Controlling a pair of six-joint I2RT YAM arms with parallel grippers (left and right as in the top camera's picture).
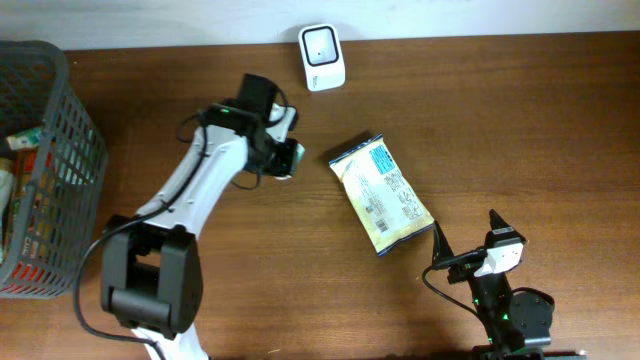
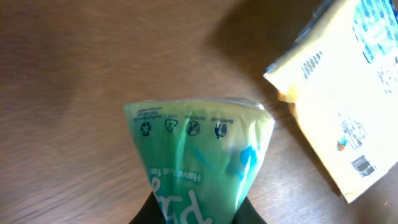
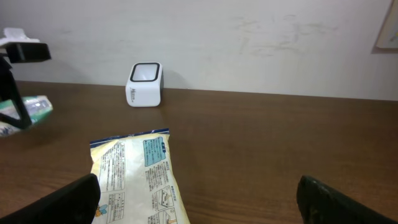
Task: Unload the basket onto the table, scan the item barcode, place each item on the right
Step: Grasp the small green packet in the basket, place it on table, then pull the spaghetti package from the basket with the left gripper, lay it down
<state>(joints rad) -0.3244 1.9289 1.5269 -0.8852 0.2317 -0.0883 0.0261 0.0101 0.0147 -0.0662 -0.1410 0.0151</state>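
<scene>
Our left gripper (image 1: 284, 158) pinches the green packet (image 2: 199, 146), and the scanner (image 1: 322, 44) stands ahead by the back edge of the table (image 1: 480, 80), closer to this arm than the right.

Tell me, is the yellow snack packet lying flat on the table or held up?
The yellow packet lies flat on the table, printed side up, ungripped. The left gripper holds a green packet instead.

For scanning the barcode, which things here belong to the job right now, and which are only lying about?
In the job:
- green packet, held by the left gripper
- white scanner, standing at the far edge

Lying about:
- yellow packet, flat and untouched
- grey basket, partly filled
</scene>
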